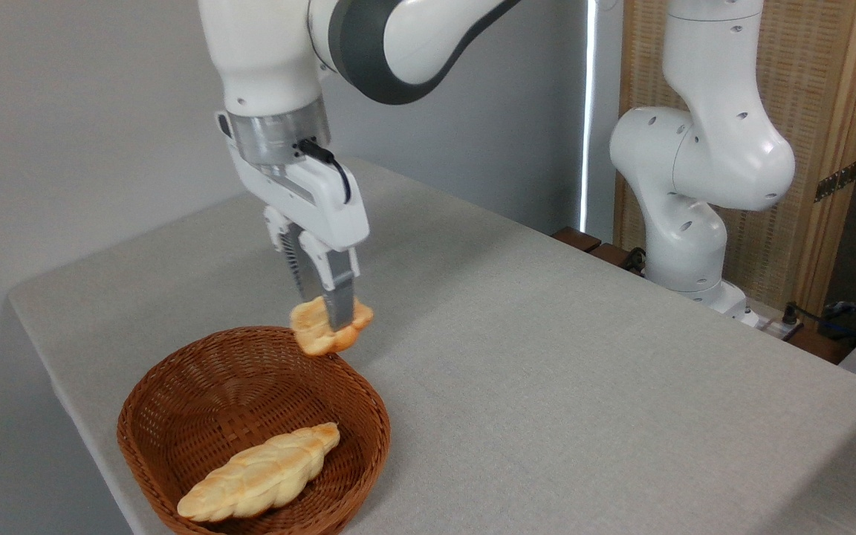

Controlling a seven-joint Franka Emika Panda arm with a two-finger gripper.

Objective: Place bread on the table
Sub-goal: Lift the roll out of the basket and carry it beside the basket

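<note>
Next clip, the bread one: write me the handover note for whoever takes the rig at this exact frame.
Gripper: shut on the bun, fingers pointing down.
Bun: held in the air above the far rim of the basket, not touching basket or table.
Long loaf: lying inside the basket.
Done: bun gripped and lifted out of the basket.
Left: carry it sideways over bare cloth, probably to the right of the basket, lower it, open the gripper, and pull back.
</note>
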